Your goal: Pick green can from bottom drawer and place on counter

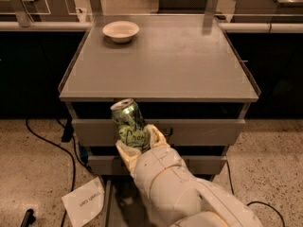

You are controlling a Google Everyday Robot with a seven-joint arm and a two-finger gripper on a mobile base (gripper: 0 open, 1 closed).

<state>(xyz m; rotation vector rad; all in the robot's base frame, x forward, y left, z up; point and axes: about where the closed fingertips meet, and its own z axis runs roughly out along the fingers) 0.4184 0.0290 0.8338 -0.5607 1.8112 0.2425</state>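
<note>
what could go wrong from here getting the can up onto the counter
1. The can, held in the gripper, hangs in front of the cabinet with its top right at the counter's front edge; moving in before rising higher could knock it there.
2. The can leans in the fingers, so it may topple when set down.
3. The bowl stands far left on the counter; placing near it risks a bump.
</note>
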